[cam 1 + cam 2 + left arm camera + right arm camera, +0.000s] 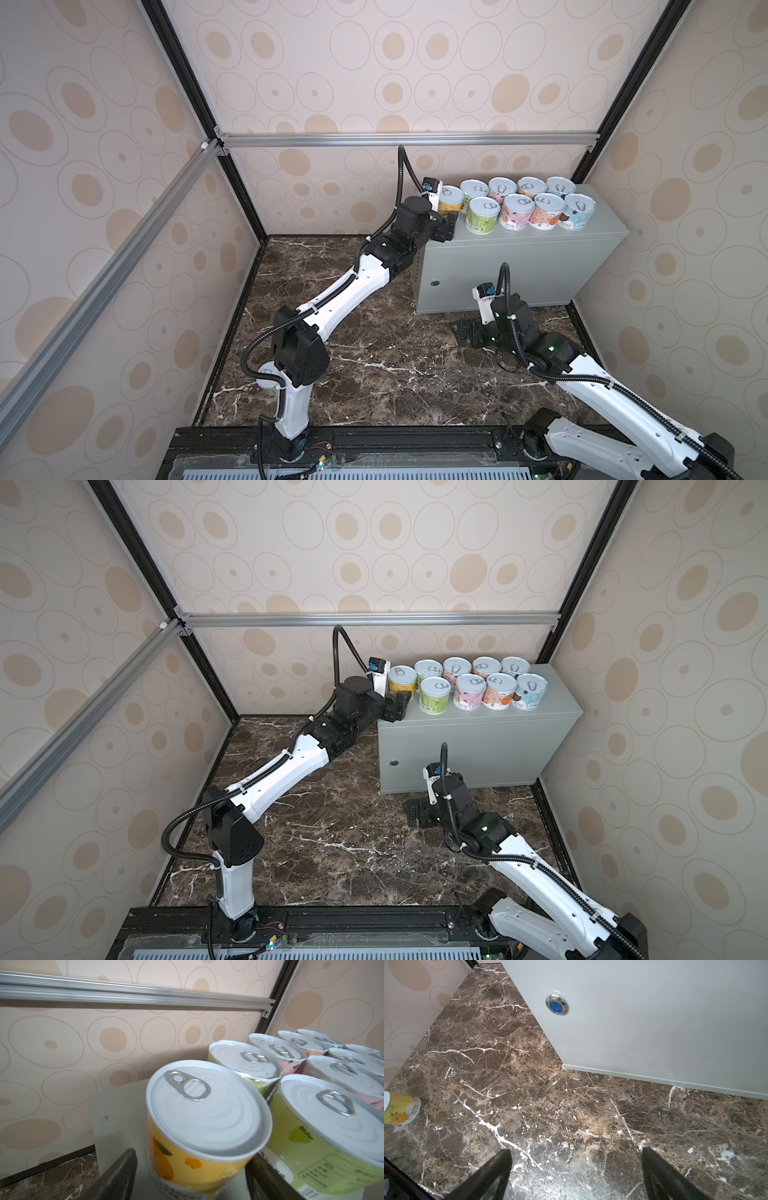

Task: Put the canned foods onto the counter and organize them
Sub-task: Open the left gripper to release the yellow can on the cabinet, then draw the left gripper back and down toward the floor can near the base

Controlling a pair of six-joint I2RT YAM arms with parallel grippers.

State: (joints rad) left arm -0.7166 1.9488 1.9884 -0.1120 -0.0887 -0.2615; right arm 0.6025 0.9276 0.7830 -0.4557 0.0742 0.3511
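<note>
Nine tins stand upright on top of the grey desk in two tight rows. Five run along the desk's back edge and four sit just in front of them, all with pull-tab lids up.

The yellow tin closes the back row at the desk's left end, its base on the desk top. The left arm reaches up to that same end.

The left jaws are open, one on each side of the yellow tin's lower label, and do not grip it. The outer finger is apart from the label, with bare desk top showing between them. The inner finger sits in the narrow gap beside the front green tin. Whether it touches either tin cannot be told.

The right arm is low in front of the desk. The right jaws are spread wide and hold nothing, above the brown marble surface near the desk's round lock.

A second yellow tin stands on that marble surface by the wall, well apart from the desk.
</note>
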